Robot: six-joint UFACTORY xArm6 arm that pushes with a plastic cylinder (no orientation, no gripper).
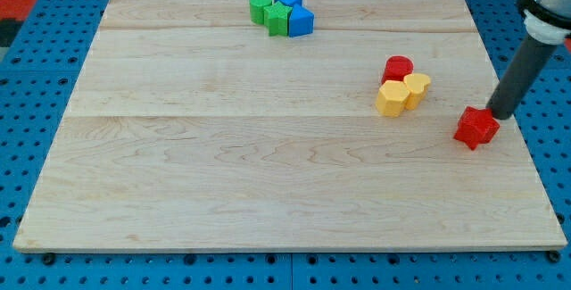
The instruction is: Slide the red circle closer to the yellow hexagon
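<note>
The end effector, a gripperless dark rod holding nothing, is seen with my tip (499,114) just beside the red star-shaped block (476,128) at the view's right. The red circle block (398,67) is seen on the pale wooden surface (223,165), touching the yellow hexagon block (392,99) just below it, with a second yellow block (417,87) beside them.

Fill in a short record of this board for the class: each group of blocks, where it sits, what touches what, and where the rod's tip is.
surface: pale wooden board on a blue pegboard
red circle block: right of centre, touching the yellow pair from the view's top
yellow hexagon block: against a second yellow block, whose shape is unclear
red star-like block: alone, near the view's right edge
green blocks and blue blocks: clustered at the view's top
my tip: at the red star-like block's upper right side, apart from the red circle block
</note>
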